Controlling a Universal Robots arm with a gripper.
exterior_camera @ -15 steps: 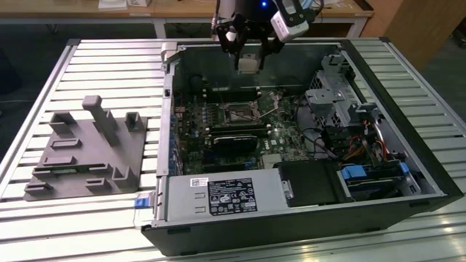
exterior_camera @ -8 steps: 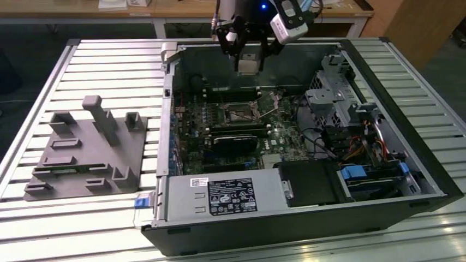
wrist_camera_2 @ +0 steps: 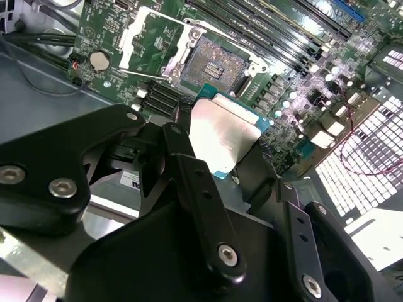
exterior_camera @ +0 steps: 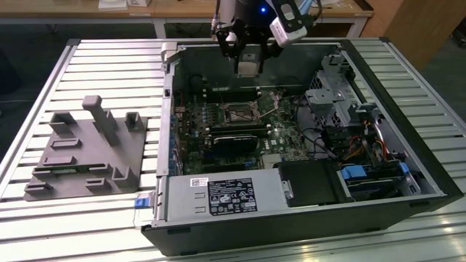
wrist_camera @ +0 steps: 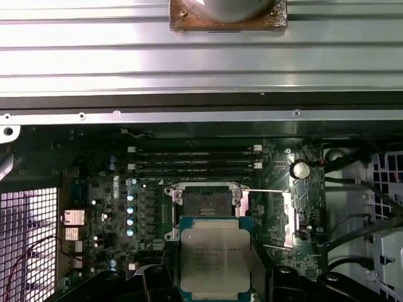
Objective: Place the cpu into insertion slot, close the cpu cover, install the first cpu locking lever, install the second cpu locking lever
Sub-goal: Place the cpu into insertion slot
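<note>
1. The pincer (exterior_camera: 248, 59) is closed on the cpu (wrist_camera_2: 223, 135). Its dark fingers (wrist_camera_2: 184, 157) clamp opposite edges of the chip. The chip's pale metal face is turned toward both wrist views, and it hangs in the air, touching nothing else.
2. The insertion slot (wrist_camera: 203, 202) lies below the pincer and a little off the chip's line, near it but apart. Its dark centre is bare, so the cpu is not yet seated.
3. The cpu cover (wrist_camera_2: 135, 34) is swung open just beside the slot, off its opening. A thin lever rod (wrist_camera: 264, 190) runs alongside.
4. The step in hand looks like carrying the chip to the slot.
   - The chip should come square over the slot, with its edges parallel to the metallic rim.
   - It should stay level and go straight down without sliding, because the contacts are probably delicate.
   - The edge grip leaves the underside free, which suits this.
   - The fingers need to stay clear of the open cover and the rod.
5. The open computer case (exterior_camera: 306, 226) surrounds the pincer's tip. Below the pincer it holds:
   - the motherboard (exterior_camera: 280, 131);
   - a grey labelled box (exterior_camera: 222, 196);
   - a drive cage (exterior_camera: 364, 174) with loose cables.
6. A grey fixture block (exterior_camera: 87, 147) stands on the slatted bench (exterior_camera: 95, 60), outside the case and well apart from the pincer.
</note>
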